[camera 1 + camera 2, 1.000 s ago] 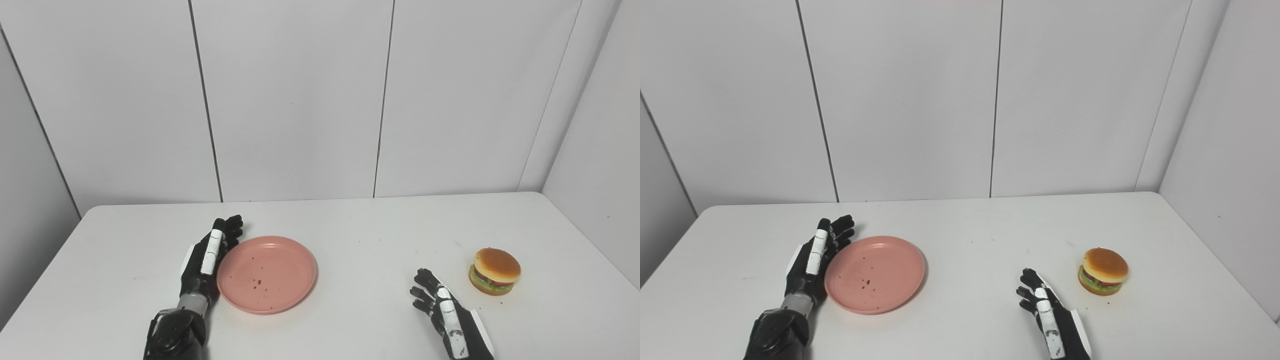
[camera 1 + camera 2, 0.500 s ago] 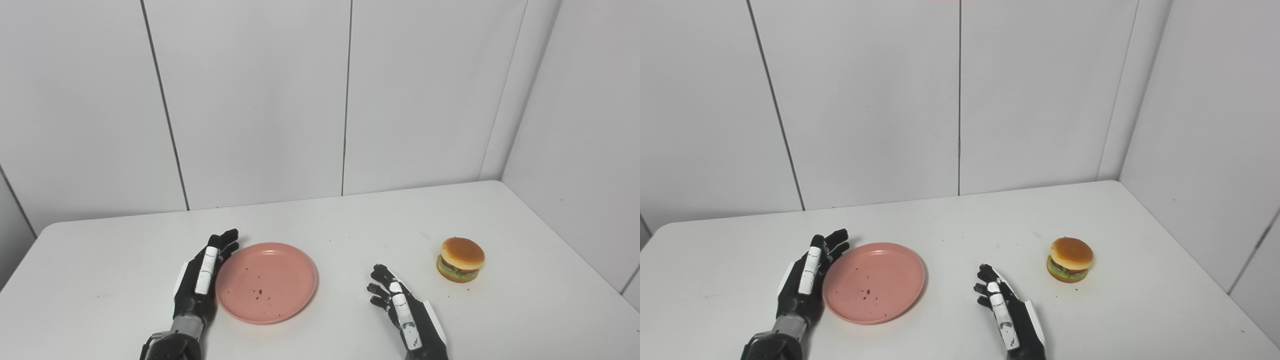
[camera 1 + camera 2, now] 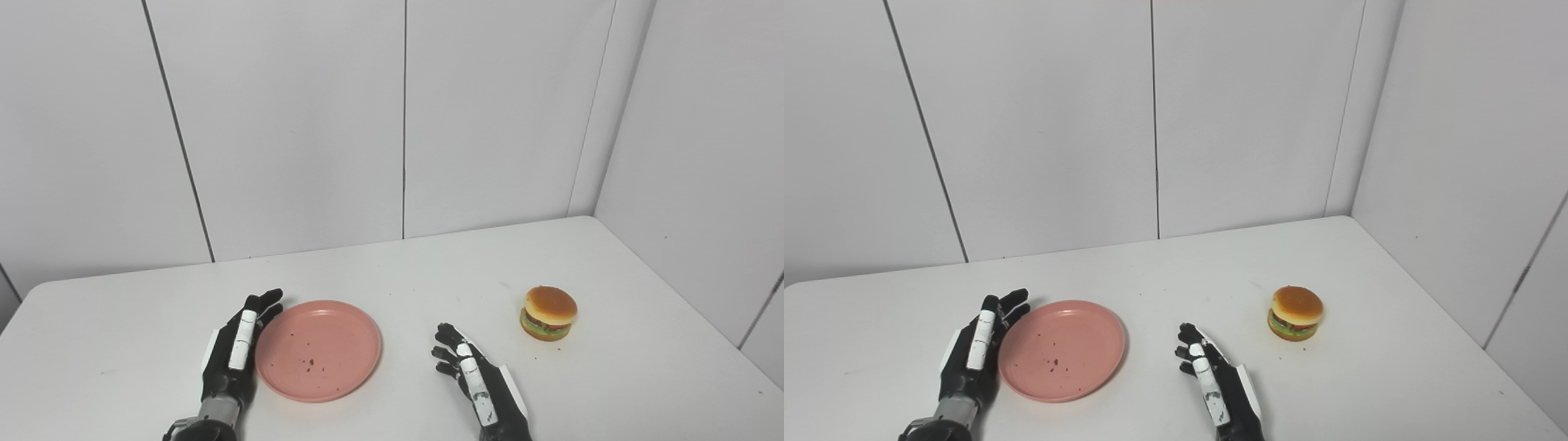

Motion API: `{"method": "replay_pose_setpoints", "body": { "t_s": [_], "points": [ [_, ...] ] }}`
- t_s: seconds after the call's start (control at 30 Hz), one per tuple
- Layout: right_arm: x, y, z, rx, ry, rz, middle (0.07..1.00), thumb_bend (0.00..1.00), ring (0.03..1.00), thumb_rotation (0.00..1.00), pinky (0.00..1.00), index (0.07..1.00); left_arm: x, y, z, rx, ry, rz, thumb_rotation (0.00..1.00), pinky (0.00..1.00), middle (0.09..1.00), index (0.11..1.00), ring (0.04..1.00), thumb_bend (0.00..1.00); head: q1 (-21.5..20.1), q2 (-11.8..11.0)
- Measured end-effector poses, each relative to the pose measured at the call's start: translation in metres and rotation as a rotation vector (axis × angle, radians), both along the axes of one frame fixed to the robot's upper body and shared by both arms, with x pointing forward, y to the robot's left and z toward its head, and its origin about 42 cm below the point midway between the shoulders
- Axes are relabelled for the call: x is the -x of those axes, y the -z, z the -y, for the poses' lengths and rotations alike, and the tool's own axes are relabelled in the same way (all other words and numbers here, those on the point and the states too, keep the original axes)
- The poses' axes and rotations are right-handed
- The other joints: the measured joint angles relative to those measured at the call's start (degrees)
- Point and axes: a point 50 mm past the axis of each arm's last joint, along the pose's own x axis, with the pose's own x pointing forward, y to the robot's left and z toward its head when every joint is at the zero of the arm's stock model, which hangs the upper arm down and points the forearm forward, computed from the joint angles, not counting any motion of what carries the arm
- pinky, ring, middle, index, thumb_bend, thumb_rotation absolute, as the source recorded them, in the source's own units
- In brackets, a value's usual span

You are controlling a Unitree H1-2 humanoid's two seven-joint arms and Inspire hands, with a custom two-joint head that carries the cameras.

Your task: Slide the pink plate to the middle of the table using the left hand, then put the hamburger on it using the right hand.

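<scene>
Pink plate [image 3: 318, 350] sits lower left of centre on the white table [image 3: 392, 269], the left hand [image 3: 236, 352] flat against its rim, fingers spread, holding nothing. Right hand [image 3: 474, 383] waits empty beside; hamburger [image 3: 548, 312] right. A steady sideways push should centre it.

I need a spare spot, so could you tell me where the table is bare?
Bare: the strip between the plate and the wall, and right of the hamburger. Tighter between the left hand, plate and right hand.
</scene>
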Motion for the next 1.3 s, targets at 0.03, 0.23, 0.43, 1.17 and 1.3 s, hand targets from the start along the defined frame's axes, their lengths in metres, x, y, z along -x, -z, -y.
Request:
{"method": "replay_pose_setpoints", "body": {
  "t_s": [0.03, 0.23, 0.43, 1.17, 1.3],
  "points": [
    [0.0, 0.0, 0.0, 0.008, 0.0, 0.0, 0.871, 0.78, 0.839, 1.0, 0.83, 0.851, 0.0, 0.0, 0.0, 0.0, 0.0, -0.001, 0.84, 0.95, 0.85, 0.664, 0.858, 0.91, -0.2, -0.1],
    [0.0, -0.002, -0.001, 0.119, 0.021, 0.021, 0.876, 0.71, 0.896, 1.0, 0.85, 0.852, 0.0, 0.001, 0.0, 0.002, 0.0, -0.003, 0.84, 0.95, 0.85, 0.672, 0.864, 0.92, -0.2, -0.4],
    [-0.001, -0.011, 0.01, 0.31, 0.048, 0.09, 0.887, 0.69, 0.894, 1.0, 0.82, 0.85, -0.002, 0.001, -0.001, 0.004, 0.005, -0.004, 0.84, 0.93, 0.852, 0.677, 0.864, 0.91, -0.7, -0.8],
    [-0.051, -0.11, 0.074, 1.193, 0.282, 0.487, 0.818, 0.73, 0.863, 1.0, 0.83, 0.757, -0.008, -0.001, 0.001, 0.011, 0.011, 0.001, 0.84, 0.94, 0.865, 0.661, 0.867, 0.9, -0.4, -1.3],
    [-0.059, -0.105, 0.091, 1.335, 0.309, 0.431, 0.816, 0.75, 0.832, 1.0, 0.76, 0.765, -0.008, -0.001, 0.002, 0.011, 0.012, 0.0, 0.84, 0.94, 0.867, 0.67, 0.866, 0.9, -0.4, -1.3]
  ]
}}
